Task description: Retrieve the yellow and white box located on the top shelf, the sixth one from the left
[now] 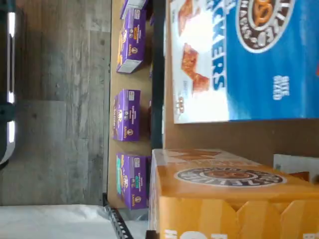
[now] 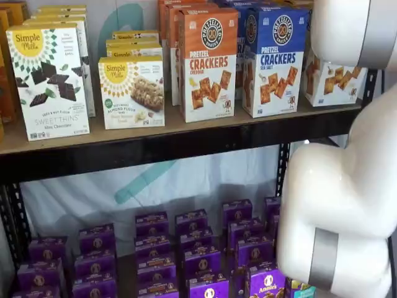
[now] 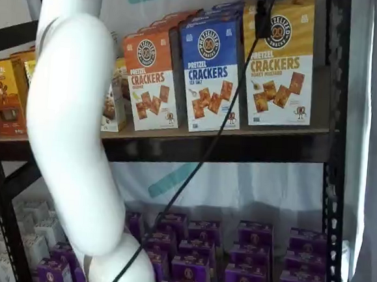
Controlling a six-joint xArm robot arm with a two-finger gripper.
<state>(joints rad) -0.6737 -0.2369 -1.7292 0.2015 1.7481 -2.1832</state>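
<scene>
Two wooden shelves (image 2: 186, 133), grey plank floor (image 1: 60, 99)

The yellow and white box (image 2: 335, 77) is mostly covered by the white arm (image 2: 347, 37) in a shelf view — only its pictured crackers and lower part show; in the other shelf view its top is cut by the picture's edge (image 3: 283, 63). The gripper's fingers (image 3: 263, 19) show only as a dark piece at the upper edge beside the cable (image 3: 200, 155) — no gap can be judged. In the wrist view the blue box (image 1: 239, 59) and the yellow box (image 1: 229, 199) run off the frame, print blurred.
</scene>
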